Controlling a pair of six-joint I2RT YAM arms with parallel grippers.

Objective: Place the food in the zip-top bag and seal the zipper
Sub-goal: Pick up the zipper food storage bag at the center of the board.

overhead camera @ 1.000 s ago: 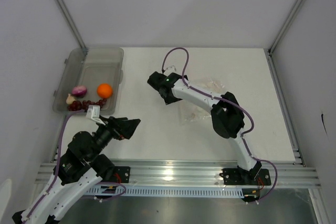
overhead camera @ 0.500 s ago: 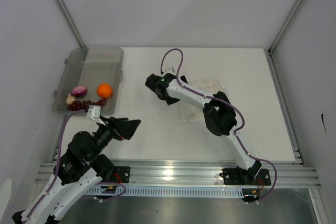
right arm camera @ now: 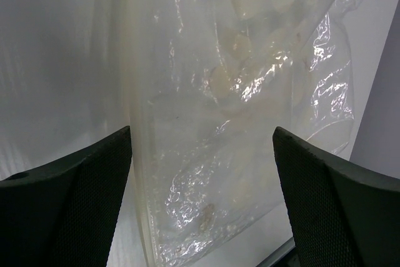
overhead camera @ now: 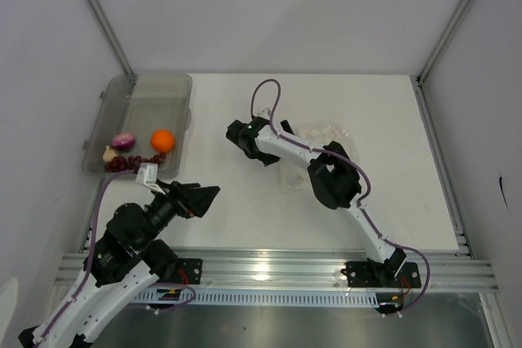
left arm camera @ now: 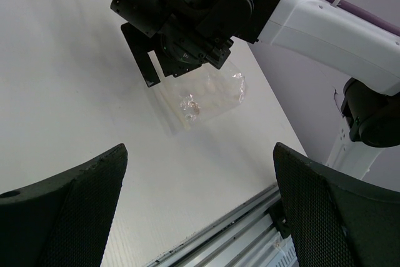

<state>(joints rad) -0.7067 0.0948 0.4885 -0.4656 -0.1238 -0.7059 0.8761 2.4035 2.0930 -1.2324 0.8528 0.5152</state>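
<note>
Ok so the zip-top bag (overhead camera: 295, 177) is lying flat on the desk (overhead camera: 408, 160), around the middle, partly under the right arm. The right hand (right arm camera: 201, 136) hangs right over it, fingers spread wide and nothing pinched. In the right wrist view the crinkly plastic fills the gap between them. My guess is it's lining up on the straight band along one side (right arm camera: 139, 186), which looks like the zipper edge, though I can't say for sure.

None of the food is in the bag yet. It all sits in the near end of the grey tub (overhead camera: 155, 91) at the far left: orange (overhead camera: 163, 140), onion (overhead camera: 123, 141), garlic (overhead camera: 109, 153), berries (overhead camera: 134, 162).

The left hand (overhead camera: 196, 196) is near that tub but well short of it, fingers wide apart and empty, pointing across at the bag. Makes sense to me: one arm opens the mouth, the other ferries food. A clear floppy bag won't be easy to pinch, I reckon.
</note>
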